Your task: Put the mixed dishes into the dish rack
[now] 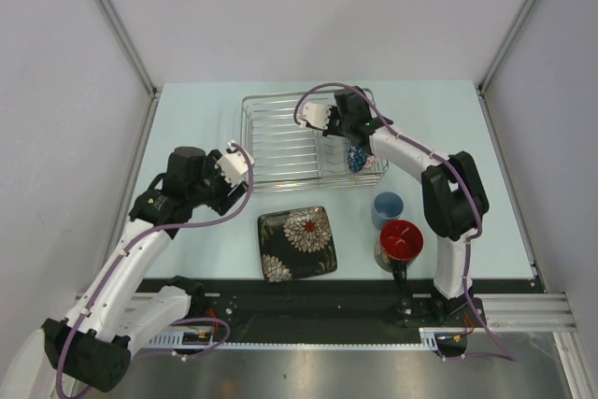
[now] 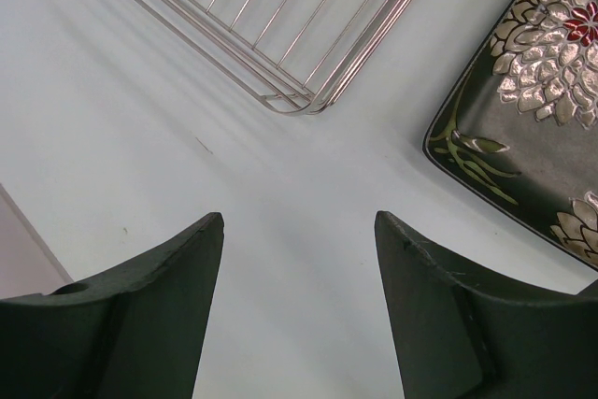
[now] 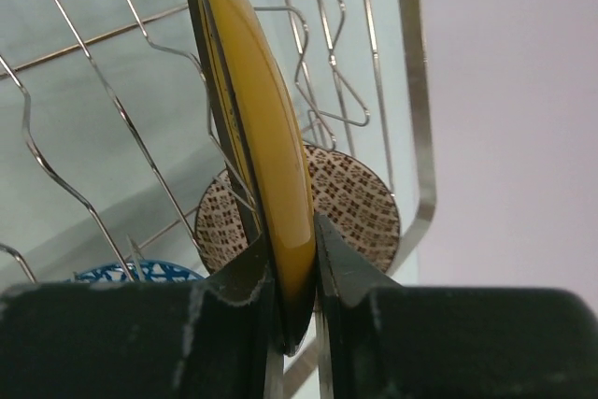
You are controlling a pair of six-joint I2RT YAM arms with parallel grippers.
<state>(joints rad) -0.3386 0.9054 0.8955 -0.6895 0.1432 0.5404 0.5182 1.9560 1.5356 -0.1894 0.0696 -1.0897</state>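
Over the dish rack (image 1: 280,149) | right gripper (image 3: 291,235) is pinching the yellow-centred plate (image 3: 248,109) edge-on, likely for slotting between wires | left gripper (image 2: 299,231) is hovering wide open, empty.

The top camera looks steeply down over the whole table (image 1: 448,119); both wrist cameras sit low and close. All three share the dish rack (image 1: 276,137).

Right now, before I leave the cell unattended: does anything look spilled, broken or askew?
Nothing stands out. The yellow plate is held on edge at the dish rack, pinched by the right gripper. The mug and cup sit upright.
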